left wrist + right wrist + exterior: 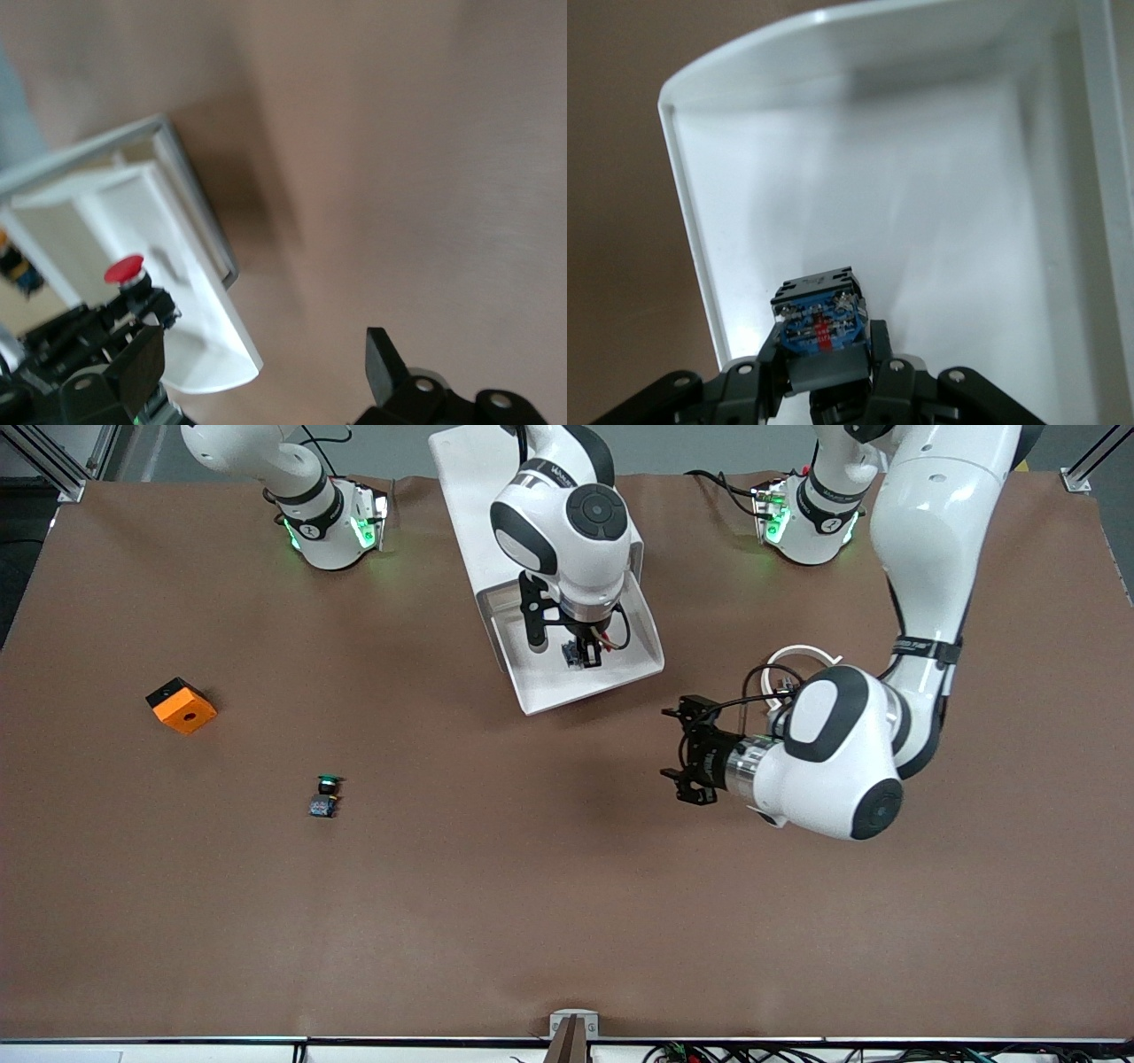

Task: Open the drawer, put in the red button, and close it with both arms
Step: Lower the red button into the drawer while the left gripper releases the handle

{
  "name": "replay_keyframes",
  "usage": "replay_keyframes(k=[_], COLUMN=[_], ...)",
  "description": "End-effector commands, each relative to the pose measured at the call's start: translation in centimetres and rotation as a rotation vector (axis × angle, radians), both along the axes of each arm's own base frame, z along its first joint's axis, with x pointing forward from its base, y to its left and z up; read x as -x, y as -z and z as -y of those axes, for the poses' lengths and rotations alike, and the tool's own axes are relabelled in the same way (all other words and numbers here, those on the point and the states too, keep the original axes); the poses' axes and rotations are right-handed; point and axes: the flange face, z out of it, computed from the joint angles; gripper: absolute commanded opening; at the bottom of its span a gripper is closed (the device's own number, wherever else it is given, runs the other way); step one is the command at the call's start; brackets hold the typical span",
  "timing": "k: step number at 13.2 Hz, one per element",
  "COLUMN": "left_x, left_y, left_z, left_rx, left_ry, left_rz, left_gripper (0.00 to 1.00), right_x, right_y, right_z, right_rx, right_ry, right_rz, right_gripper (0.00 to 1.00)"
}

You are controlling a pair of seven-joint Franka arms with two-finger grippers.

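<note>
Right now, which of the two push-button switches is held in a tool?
The red button, gripped by the right tool over the open white drawer. The green-capped switch lies untouched on the table.

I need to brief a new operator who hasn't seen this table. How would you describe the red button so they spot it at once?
Find the white drawer pulled open between the two arm bases. Over its tray hangs the right gripper, shut on the red button, a tiny switch with a black body and bluish base. Its cap is red, unlike the green-capped switch lying on the table nearer the front camera, toward the right arm's end.

Glossy white arms [921, 558], matt brown table [567, 903]
</note>
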Motion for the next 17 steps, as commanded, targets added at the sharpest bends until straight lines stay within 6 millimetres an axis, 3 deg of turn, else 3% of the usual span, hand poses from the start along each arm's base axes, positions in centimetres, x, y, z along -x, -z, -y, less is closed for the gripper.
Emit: replay_keyframes(k=[1, 4, 7, 11, 12, 13, 14, 17], left_x=[-0.1, -0.2, -0.8, -0.8, -0.9, -0.9, -0.6, 1.4], left_y=[-2.8, -4.7, -4.9, -5.4, -5.4, -5.5, -5.2, -3.2], left_z=[-2.3, -3.8, -5.7, -5.4, -4.9, -4.3, -3.1, 0.9], left_rx=[-0.035, -0.114, -0.175, -0.141, -0.117, -0.087, -0.046, 0.070], left_ry=[0.190, 0.449, 0.692, 0.996, 1.042, 1.089, 1.163, 1.242], left_rz=[0.165, 0.322, 0.404, 0.483, 0.514, 0.546, 0.579, 0.626], left_gripper=[1.00, 1.00, 1.00, 1.00, 1.00, 1.00, 1.00, 1.00], right_x=[1.1, 1.6, 2.1, 1.9, 1.8, 1.5, 1.5, 0.1], right_y=[-0.5, -0.2, 0.6, 1.4, 1.5, 1.5, 1.4, 0.2], right_z=[-2.6, -3.6, -4.2, -4.5, -4.5, -4.3, -4.3, -3.8], right_rx=[-0.009, -0.012, -0.004, -0.007, -0.008, -0.009, -0.008, -0.024], right_ry=[0.041, 0.047, 0.049, 0.049, 0.051, 0.054, 0.054, 0.063], right_rz=[0.036, 0.043, 0.052, 0.054, 0.055, 0.053, 0.055, 0.058], right_gripper=[0.00, 0.00, 0.00, 0.01, 0.19, 0.71, 1.00, 1.00])
